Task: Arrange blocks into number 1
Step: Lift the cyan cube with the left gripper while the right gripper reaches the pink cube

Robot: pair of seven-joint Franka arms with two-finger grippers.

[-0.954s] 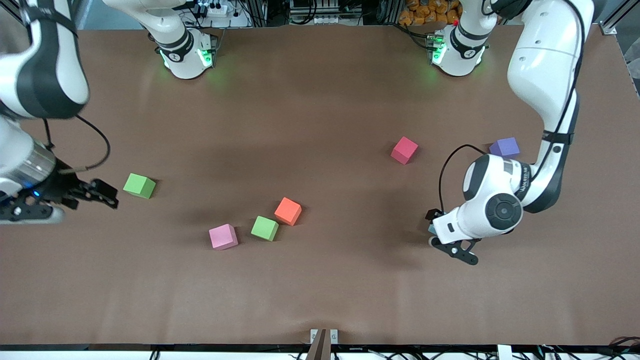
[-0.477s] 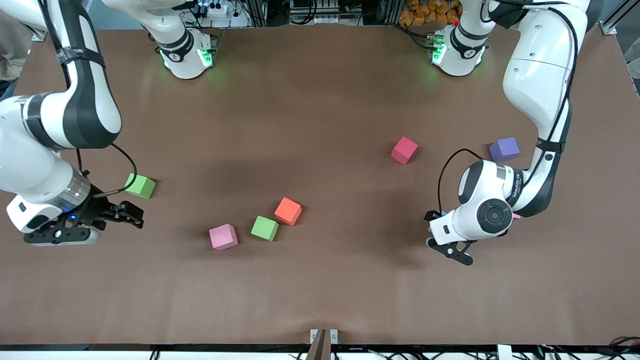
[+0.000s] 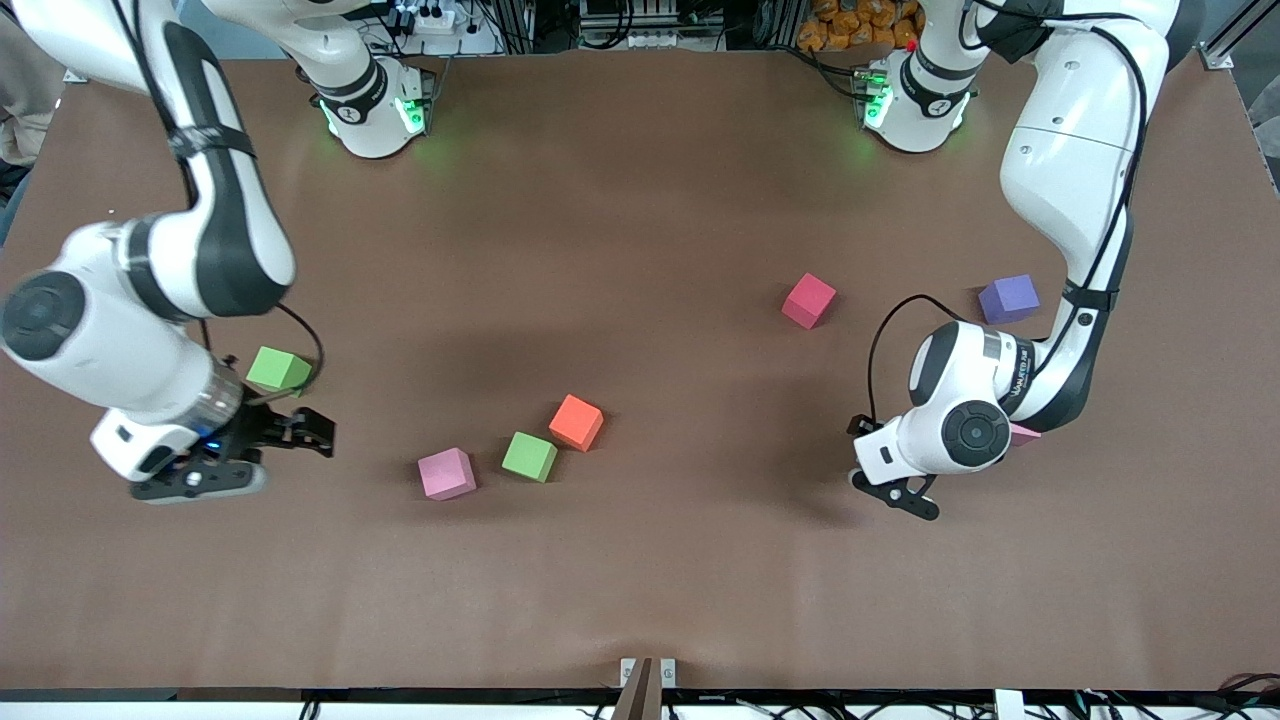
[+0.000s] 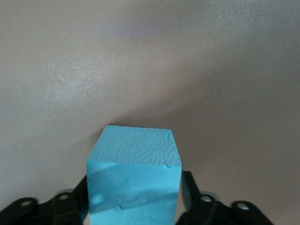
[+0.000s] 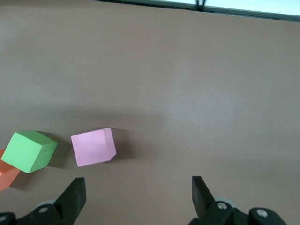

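A sky blue block (image 4: 133, 178) sits on the table between the fingers of my left gripper (image 4: 134, 190), which are closing on it. In the front view the left gripper (image 3: 882, 462) is low at the left arm's end and its hand hides that block. A sliver of pink block (image 3: 1025, 434) peeks out beside its wrist. A crimson block (image 3: 808, 300) and a purple block (image 3: 1008, 298) lie farther from the camera. My right gripper (image 3: 315, 432) is open and empty beside a green block (image 3: 278, 369). A pink block (image 5: 93, 146) lies ahead of the right gripper (image 5: 137, 185).
Mid-table lie a pink block (image 3: 446, 473), a second green block (image 3: 529, 456) and an orange block (image 3: 576, 422), close together. The brown table (image 3: 640, 200) is bare toward the arm bases. The right arm's elbow hangs over the table's end.
The right arm has swung in from the table's end toward the mid-table blocks, gripper still open. The left gripper has started to close on the blue block and shifted slightly.
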